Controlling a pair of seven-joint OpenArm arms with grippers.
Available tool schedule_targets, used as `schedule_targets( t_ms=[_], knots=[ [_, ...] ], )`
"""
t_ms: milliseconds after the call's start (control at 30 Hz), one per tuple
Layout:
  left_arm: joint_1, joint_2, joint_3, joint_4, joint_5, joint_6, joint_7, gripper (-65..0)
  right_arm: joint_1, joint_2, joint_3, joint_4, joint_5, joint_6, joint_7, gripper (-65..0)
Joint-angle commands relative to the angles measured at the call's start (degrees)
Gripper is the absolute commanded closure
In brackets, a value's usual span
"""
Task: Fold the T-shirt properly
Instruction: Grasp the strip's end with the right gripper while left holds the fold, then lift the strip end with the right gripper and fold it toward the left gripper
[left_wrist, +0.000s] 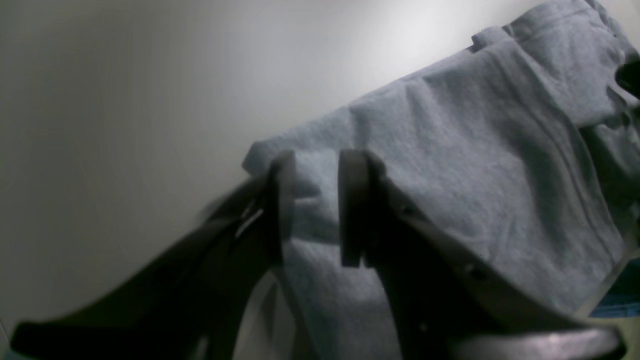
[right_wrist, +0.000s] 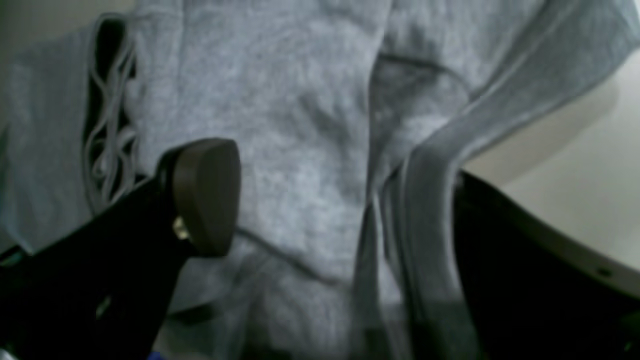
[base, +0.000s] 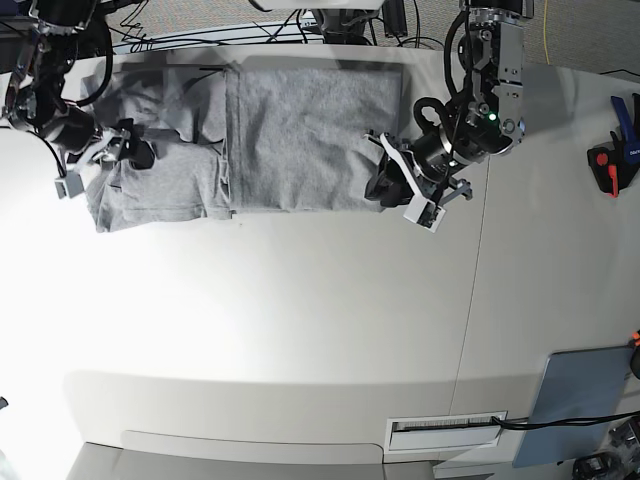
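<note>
Lying partly folded on the tabletop (base: 300, 330), the T-shirt (base: 300, 130) needs more folds, left gripper (left_wrist: 315, 207) part open above its edge, right gripper (right_wrist: 345, 200) jaws wide.

Dim, soft wrist views; bright, sharp base view with glare.
Both wrist views are underexposed and blurred: the left gripper (left_wrist: 315, 205) shows as a near-black silhouette with smeared edges, the T-shirt (left_wrist: 475, 165) between and beyond its jaws grainy, and the table (left_wrist: 125, 100) past them fades from a pale sheen to grey at the frame's side. In the right wrist view the right gripper (right_wrist: 340, 200) is out of focus and the cloth ahead of its jaws is soft. The base view is crisp, with broad white glare on the table (base: 250, 320) and short dark shadows under the arms.
</note>
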Motion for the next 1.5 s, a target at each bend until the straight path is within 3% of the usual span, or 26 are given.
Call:
schedule_targets(
  t_ms=[0,133,300,467,533,633,733,867,1100,1467],
  knots=[
    [-0.1,0.0,-0.1,1.0,-0.3,-0.4,-1.3,-16.2,-0.1,0.0,-0.2,-0.3,-4.1,-1.9,-2.1,-48.5],
    [0.2,0.0,-0.1,1.0,-0.2,-0.4,-1.3,-16.2,0.9,-0.9,-0.1,-0.3,-4.1,-1.8,-1.8,-45.4],
    [0.2,0.0,-0.1,1.0,-0.2,-0.4,-1.3,-16.2,1.0,-1.0,0.0,-0.3,-4.2,-1.9,-1.5,-14.5],
    [0.2,0.0,-0.1,1.0,1.9,-0.4,-1.3,-16.2,1.0,-1.1,0.7,2.6,-4.2,-1.9,-3.7,-2.9],
    [0.3,-0.1,-0.1,1.0,4.0,-0.4,-1.3,-16.2,0.8,-1.1,0.7,6.9,-4.1,-2.7,-5.2,-2.3],
    [0.7,-0.5,-0.1,1.0,4.8,-0.4,-1.3,-16.2,0.8,-2.1,0.7,16.0,-4.2,-6.6,-7.3,-1.6],
    [0.9,-1.1,-0.1,1.0,4.8,-0.4,-1.3,-16.2,0.6,-5.5,0.6,26.0,-4.4,-8.8,-9.7,-1.5],
    [1.4,-1.1,-0.1,1.0,4.8,-0.4,-1.3,-16.2,-1.6,-11.0,-1.8,36.7,-7.6,-10.1,-7.7,-1.4],
    [5.9,-1.1,-0.1,1.0,5.7,-0.3,-1.3,-16.2,-3.6,-17.0,-16.3,44.2,-16.2,-14.1,-5.0,-1.4],
    [10.3,-1.1,0.0,-3.4,6.2,-1.0,-1.5,-16.2,-3.6,-21.5,-41.2,44.1,-33.7,-20.6,5.1,-1.4]
  ],
)
